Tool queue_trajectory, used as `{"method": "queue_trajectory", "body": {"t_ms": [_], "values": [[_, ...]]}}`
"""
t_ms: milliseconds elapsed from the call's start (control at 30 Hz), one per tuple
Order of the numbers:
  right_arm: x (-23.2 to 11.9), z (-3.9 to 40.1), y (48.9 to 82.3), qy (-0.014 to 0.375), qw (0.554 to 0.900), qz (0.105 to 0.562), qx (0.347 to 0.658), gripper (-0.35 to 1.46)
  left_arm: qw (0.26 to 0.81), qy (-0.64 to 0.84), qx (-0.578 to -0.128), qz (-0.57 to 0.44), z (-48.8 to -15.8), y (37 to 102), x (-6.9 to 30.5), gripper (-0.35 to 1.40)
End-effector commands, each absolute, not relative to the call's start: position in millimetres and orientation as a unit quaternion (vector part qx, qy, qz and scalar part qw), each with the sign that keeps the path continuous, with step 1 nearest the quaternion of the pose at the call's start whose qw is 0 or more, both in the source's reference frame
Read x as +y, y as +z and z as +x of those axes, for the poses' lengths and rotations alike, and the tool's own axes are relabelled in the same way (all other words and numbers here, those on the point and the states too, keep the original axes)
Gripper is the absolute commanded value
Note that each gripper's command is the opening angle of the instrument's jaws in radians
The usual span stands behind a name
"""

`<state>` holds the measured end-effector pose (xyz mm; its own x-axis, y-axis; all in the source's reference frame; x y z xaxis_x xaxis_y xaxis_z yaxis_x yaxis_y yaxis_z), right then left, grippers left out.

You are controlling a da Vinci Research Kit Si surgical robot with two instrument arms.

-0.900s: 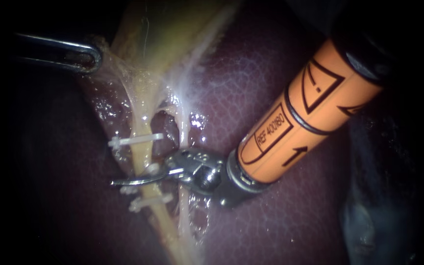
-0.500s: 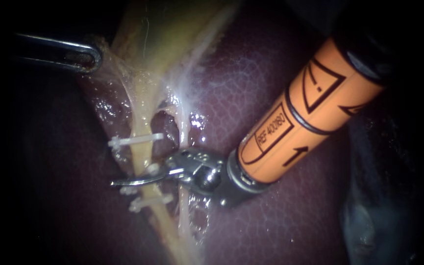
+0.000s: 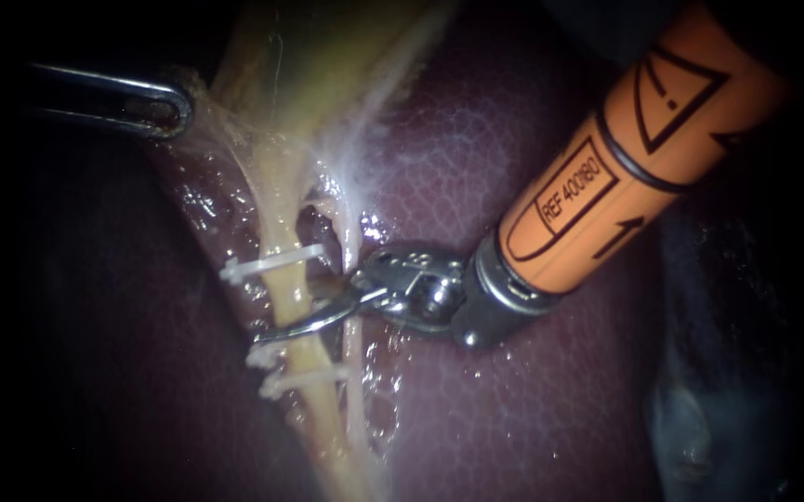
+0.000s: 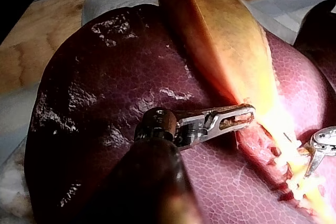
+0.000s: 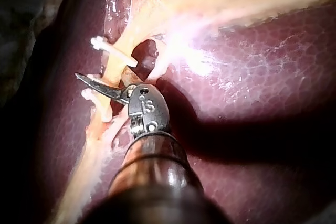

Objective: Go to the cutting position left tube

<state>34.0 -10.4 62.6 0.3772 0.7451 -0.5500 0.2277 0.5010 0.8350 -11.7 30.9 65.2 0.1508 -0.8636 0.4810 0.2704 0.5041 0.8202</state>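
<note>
Two thin blades, my right instrument's jaws, stand parted astride the left tube, between its clips. The tube looks soft, slick, easily torn; that gap is the place. My left instrument's jaws pinch the gallbladder.

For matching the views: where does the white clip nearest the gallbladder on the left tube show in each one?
Endoscope view: clip crosses the left tube left of centre, just above the right instrument's tip.
Left wrist view: clip small, well ahead of the left instrument, beside the right instrument's tip.
Right wrist view: clip just ahead of the instrument's tip.
Shared landmark: the yellow gallbladder that the tube runs from.
</note>
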Motion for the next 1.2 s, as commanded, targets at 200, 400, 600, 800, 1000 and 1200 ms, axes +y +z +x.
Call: {"method": "queue_trajectory", "body": {"t_ms": [200, 400, 600, 800, 1000, 1200], "values": [[-10.7, 34.2, 61.8, 0.172, 0.684, 0.482, 0.520, 1.30, 0.701, -0.404, -0.511, 0.290, -11.7, 65.2, 30.9, -0.35], [-11.0, 34.8, 60.9, 0.153, 0.673, 0.503, 0.521, 1.30, 0.701, -0.405, -0.511, 0.290, -11.7, 65.2, 30.9, -0.35], [-11.3, 36.4, 61.1, 0.152, 0.615, 0.534, 0.561, 1.29, 0.701, -0.404, -0.511, 0.290, -11.7, 65.2, 30.9, -0.35], [-11.1, 37.5, 61.3, 0.160, 0.585, 0.535, 0.588, 1.27, 0.701, -0.404, -0.511, 0.290, -11.7, 65.3, 30.9, -0.35], [-10.7, 38.2, 61.5, 0.168, 0.559, 0.536, 0.610, 1.27, 0.701, -0.404, -0.511, 0.291, -11.5, 65.5, 31.1, -0.35], [-9.9, 38.2, 60.0, 0.171, 0.553, 0.539, 0.612, 1.27, 0.701, -0.404, -0.511, 0.290, -11.5, 65.5, 31.1, -0.35]]}}
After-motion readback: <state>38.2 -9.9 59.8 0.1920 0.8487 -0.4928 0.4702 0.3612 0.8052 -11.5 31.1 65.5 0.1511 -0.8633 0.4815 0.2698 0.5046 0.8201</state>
